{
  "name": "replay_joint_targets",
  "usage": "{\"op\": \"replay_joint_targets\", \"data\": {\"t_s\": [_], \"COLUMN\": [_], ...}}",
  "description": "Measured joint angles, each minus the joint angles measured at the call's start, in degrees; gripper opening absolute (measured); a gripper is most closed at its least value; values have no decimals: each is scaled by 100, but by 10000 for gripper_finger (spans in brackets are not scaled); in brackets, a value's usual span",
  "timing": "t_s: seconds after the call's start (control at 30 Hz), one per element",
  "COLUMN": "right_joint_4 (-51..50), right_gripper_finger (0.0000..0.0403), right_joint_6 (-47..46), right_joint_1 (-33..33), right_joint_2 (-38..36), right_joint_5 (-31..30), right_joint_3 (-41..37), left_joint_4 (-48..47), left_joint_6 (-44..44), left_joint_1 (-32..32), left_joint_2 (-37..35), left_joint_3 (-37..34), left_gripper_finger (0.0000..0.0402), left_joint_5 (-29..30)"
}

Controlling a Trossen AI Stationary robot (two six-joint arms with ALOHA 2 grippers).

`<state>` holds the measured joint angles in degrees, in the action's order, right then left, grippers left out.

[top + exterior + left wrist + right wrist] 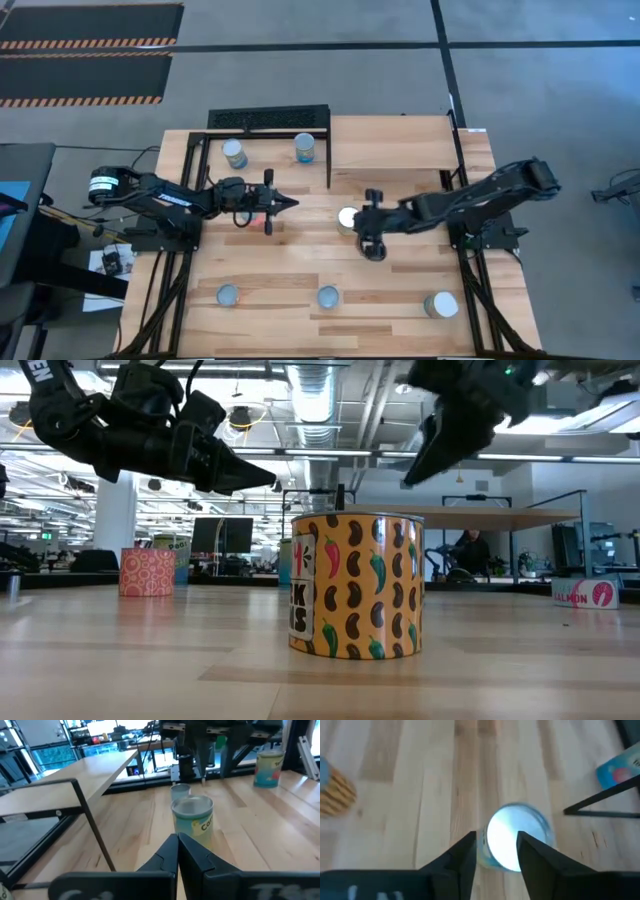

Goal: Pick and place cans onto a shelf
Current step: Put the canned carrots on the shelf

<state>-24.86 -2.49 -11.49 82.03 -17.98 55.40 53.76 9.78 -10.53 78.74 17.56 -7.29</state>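
Cans (234, 153) — none on shelf (400, 145); all left on counter (300, 270). Right gripper (372, 245) parted above one; left gripper (287, 203) closed, empty.

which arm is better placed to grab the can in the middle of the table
The right. Its tool hangs directly over the middle can, open fingers straddling the silver top in the right wrist view. The left tool is shut, pointing at that can from a distance away.
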Motion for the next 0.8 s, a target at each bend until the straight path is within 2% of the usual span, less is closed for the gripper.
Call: {"op": "replay_joint_targets", "data": {"t_s": [0.13,0.27,0.5,0.67,0.8], "right_joint_4": [-508,-882,-1392,-1640,-1864], "right_gripper_finger": [181,164,86,19,10], "right_joint_6": [85,135,266,349,352], "right_joint_1": [48,123,240,262,276], "right_joint_2": [571,1042,1629,1714,1653], "right_joint_5": [3,-13,-133,-59,237], "right_joint_3": [406,748,1247,1556,1805], "left_joint_4": [-24,-24,-24,-29,-48], "left_joint_6": [1,3,22,20,-4], "left_joint_1": [-2,0,0,0,0], "left_joint_2": [0,0,2,2,2], "left_joint_3": [0,0,0,0,0], "left_gripper_finger": [0,0,0,0,0], "left_joint_5": [0,2,4,7,9]}}
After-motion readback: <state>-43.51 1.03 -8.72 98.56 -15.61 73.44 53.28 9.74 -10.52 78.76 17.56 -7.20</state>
